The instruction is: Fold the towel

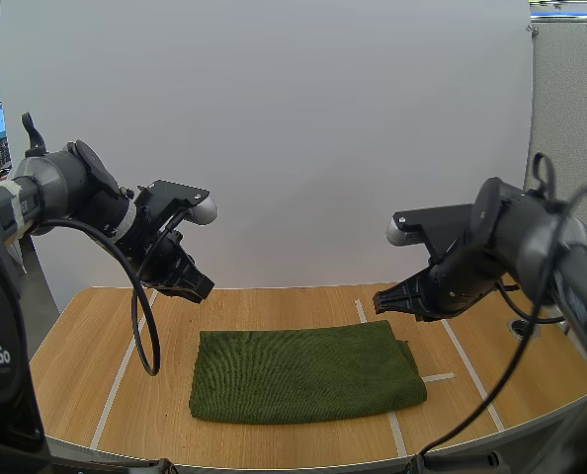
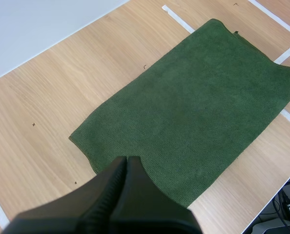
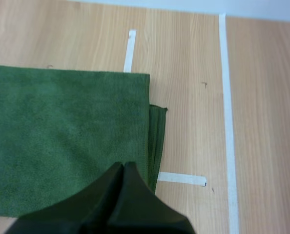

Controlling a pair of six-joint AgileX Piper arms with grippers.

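The towel lies folded flat on the table. Its under layer is hidden except for a strip peeking out at the right end. Its long axis runs left to right. The left gripper and right gripper hang above its ends, jaws together, empty.

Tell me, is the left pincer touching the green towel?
Apart. The high view shows the left pincer hanging in the air, with bare light wooden table between its tip and the folded green cloth towel.
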